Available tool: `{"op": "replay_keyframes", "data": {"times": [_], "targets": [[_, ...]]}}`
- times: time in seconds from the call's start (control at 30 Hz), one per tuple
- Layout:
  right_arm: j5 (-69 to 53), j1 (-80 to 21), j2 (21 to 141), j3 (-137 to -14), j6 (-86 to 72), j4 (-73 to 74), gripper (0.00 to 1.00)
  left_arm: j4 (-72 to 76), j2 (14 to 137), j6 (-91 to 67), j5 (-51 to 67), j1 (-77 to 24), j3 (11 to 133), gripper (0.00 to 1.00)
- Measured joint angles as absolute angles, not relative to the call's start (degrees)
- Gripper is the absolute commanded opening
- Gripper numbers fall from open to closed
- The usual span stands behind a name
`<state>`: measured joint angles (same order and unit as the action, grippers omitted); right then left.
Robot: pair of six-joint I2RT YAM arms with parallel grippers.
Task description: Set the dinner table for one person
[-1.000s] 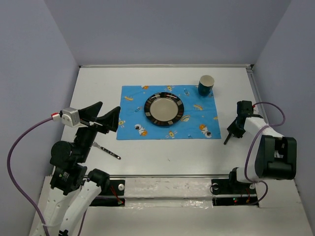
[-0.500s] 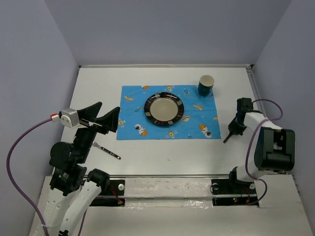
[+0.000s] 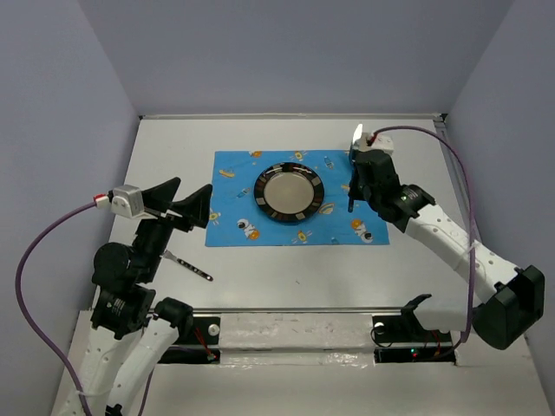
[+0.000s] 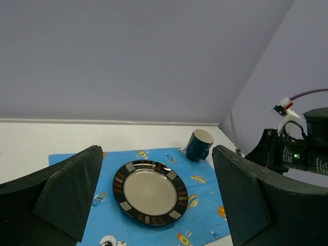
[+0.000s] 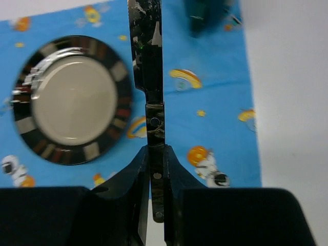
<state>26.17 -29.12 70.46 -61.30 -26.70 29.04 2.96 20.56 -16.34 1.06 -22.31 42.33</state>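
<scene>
My right gripper (image 3: 354,186) (image 5: 155,151) is shut on a knife (image 5: 151,77) by its black riveted handle. It holds the knife above the right part of the blue placemat (image 3: 234,217) (image 5: 205,102), between the dark-rimmed plate (image 3: 289,191) (image 5: 72,100) and the placemat's right edge. The knife's blade points toward the dark teal mug (image 5: 200,15) (image 4: 199,144). In the top view the right gripper hides most of the mug. My left gripper (image 3: 184,204) (image 4: 157,154) is open and empty, raised left of the placemat and facing the plate (image 4: 150,192). All stand on the white dinner table (image 3: 295,269).
A metal utensil (image 3: 191,267) lies on the table under my left gripper, near the front left. Grey walls close in the table on three sides. The right arm stretches diagonally across the table's right side.
My right arm has swung from the table's right side up and left to over the placemat's right part, carrying the knife. The left arm has hardly moved.
</scene>
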Motion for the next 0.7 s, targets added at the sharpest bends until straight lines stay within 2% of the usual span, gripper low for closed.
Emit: {"op": "replay_keyframes", "data": {"times": [0.2, 0.37, 0.5, 0.7], "targets": [[20.1, -32.9, 76.6, -64.9, -21.6, 23.7, 0.00, 2.8, 22.6, -16.4, 1.0, -21.1, 41.7, 0.99], [16.1, -32.2, 89.1, -66.9, -19.6, 23.3, 0.00, 2.7, 24.3, -16.4, 0.9, -20.8, 41.7, 0.99], [12.6, -28.9, 96.5, -68.7, -19.2, 23.6, 0.00, 2.7, 25.1, -16.3, 1.0, -20.6, 41.6, 0.99], [11.2, -24.1, 101.4, -71.7, -18.8, 23.3, 0.00, 2.7, 25.8, -16.3, 1.0, -20.2, 41.6, 0.99]]}}
